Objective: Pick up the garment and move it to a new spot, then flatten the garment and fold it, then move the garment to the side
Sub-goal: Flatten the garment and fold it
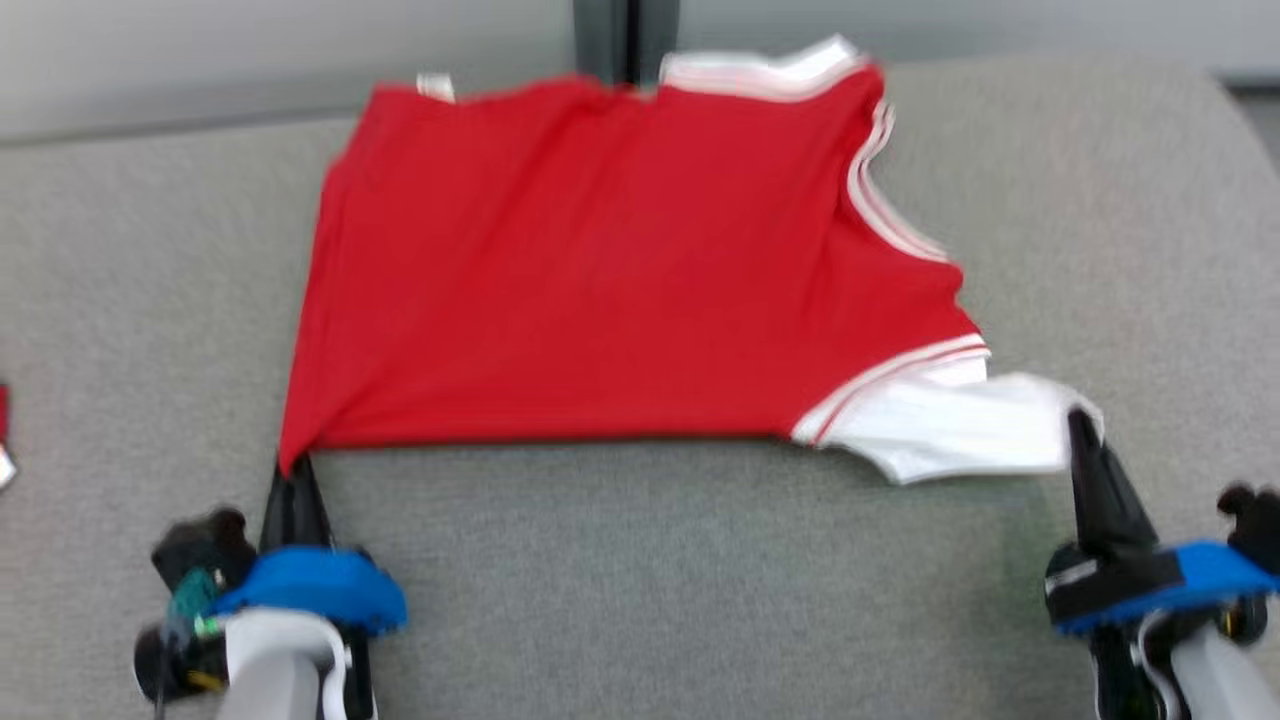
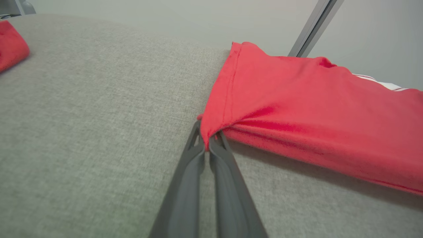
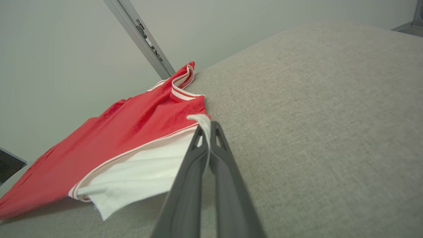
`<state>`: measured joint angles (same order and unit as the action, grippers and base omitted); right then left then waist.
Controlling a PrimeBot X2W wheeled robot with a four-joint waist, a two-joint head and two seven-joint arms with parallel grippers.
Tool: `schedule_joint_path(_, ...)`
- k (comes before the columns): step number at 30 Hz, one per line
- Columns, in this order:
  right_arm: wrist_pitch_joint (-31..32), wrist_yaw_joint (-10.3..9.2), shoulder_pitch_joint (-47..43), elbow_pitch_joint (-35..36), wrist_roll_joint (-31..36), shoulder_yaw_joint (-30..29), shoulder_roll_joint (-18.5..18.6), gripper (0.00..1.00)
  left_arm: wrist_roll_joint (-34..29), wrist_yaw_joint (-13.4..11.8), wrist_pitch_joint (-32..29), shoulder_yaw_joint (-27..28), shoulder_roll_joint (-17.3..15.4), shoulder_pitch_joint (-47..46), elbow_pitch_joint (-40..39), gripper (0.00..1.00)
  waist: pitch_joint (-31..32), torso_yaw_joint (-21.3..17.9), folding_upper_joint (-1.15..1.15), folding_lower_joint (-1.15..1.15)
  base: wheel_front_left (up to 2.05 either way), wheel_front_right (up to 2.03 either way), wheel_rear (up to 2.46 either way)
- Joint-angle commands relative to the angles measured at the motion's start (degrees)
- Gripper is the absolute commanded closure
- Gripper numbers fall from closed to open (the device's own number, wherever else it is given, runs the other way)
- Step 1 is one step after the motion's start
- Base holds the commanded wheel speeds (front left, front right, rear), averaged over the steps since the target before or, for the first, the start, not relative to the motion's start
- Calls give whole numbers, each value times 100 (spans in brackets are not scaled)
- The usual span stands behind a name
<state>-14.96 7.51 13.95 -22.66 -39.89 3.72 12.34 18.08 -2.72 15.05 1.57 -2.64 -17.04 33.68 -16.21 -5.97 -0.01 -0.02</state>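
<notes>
L gripper (image 2: 206, 140): two long dark fingers pressed together, pinching the near L corner of the red cloth shirt (image 1: 600, 280), which has a white sleeve and red-white striped trim. The cloth bunches to a peak right at the tips. R gripper (image 3: 207, 127): fingers also closed, pinching the edge of the white sleeve (image 1: 950, 425). Btwn the two grippers the shirt's near edge runs straight and taut, w/ a shadow under it on the grey woven fabric surface (image 1: 640, 580). Beyond the tips the shirt lies spread out, fairly flat, w/ a few creases near the L corner. Its striped neck trim sits far R of the L gripper. The far hem reaches the surface's back rim. Off to the L of the L gripper, well apart, lies a bit of another red cloth (image 2: 11, 44). Farthest back are a dark upright metal post (image 1: 610, 40) and a pale wall (image 1: 250, 50).
</notes>
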Motion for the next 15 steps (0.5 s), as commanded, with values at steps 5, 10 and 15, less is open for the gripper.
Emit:
schedule_joint_path(5,-33,-4,-948,-143,-25,-142,-46,100,199,-13,19,-46,-56,968,-31,100,768,-39,1,2,0,0,0)
schedule_joint_path(10,-34,-5,-1748,-93,17,-268,-33,100,305,86,22,-265,-57,1866,-19,100,1276,74,1,2,0,0,0)
schedule_joint_path(15,-33,-5,-2396,-34,-55,-280,-80,100,255,169,21,-665,-41,2531,-104,100,1597,170,1,2,0,0,0)
